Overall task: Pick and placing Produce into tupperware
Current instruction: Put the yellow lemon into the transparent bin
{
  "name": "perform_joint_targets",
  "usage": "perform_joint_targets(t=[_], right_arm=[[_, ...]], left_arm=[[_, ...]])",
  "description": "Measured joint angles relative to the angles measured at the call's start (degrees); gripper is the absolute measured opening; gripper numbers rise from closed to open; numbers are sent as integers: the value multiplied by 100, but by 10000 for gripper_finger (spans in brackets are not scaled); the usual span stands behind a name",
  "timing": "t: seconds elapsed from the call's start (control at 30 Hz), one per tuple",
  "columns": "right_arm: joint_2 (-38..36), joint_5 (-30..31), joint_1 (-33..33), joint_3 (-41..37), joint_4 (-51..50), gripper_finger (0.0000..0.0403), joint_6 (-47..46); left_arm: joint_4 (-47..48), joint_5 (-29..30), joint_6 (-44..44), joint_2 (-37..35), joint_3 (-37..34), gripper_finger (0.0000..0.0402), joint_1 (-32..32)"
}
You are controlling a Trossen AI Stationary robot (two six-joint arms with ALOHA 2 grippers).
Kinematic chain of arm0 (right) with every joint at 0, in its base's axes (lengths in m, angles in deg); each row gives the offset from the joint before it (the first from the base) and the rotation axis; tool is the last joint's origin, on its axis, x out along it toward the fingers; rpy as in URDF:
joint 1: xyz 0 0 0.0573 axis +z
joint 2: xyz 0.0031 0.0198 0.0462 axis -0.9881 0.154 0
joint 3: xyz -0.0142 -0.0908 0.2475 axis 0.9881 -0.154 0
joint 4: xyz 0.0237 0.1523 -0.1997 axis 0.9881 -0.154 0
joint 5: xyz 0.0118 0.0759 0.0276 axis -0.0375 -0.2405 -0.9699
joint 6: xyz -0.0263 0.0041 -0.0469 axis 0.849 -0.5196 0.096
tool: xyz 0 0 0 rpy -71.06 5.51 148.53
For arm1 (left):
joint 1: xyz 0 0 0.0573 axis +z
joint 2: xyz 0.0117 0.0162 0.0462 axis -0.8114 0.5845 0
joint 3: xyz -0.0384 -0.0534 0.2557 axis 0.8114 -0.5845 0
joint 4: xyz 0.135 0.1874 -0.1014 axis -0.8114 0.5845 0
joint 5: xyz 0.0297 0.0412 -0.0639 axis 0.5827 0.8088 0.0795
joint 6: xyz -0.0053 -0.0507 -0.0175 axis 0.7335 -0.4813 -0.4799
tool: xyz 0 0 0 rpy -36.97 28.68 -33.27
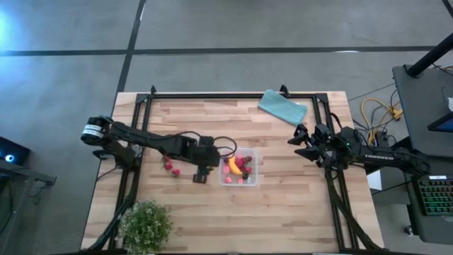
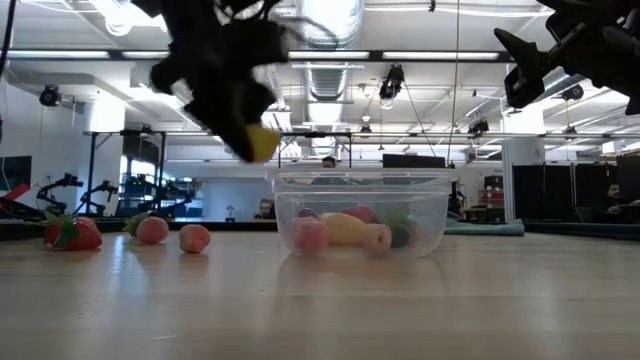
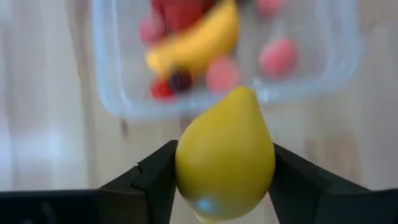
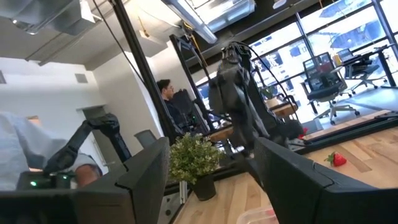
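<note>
Left gripper [image 3: 224,186] fingers clamp the lemon [image 3: 225,155] beside the part-filled tupperware [image 1: 240,167]; perhaps three strawberries [image 2: 72,232] left, lower-left.

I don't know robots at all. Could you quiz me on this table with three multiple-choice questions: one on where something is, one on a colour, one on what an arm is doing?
1. Where is the teal cloth?
A. Inside the tupperware
B. At the table's far edge
C. Under the plant

2. What colour is the piece in the left end effector?
A. Yellow
B. Red
C. Purple

3. What is the right end effector doing?
A. Gripping a strawberry
B. Pressing the cloth
C. Hanging open and empty

Answers: B, the high view shows it beside the frame, apart from the tupperware. A, the lemon is clamped between the fingers. C, nothing sits between its fingers.
</note>
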Motion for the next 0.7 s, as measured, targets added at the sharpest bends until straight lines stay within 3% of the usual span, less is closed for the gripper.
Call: perform_joint_targets(t=[0.13,0.27,0.47,0.7], right_arm=[[0,1,0,0,-1,228,0],[-2,-1,-1,0,-3,228,1],[-2,-1,-2,0,-1,228,1],[18,-1,-2,0,9,228,0]], left_arm=[[-618,-356,559,98,500,193,68],[-816,-584,586,462,945,208,113],[-622,-604,509,1161,1535,206,122],[576,-196,-65,1638,2222,209,187]])
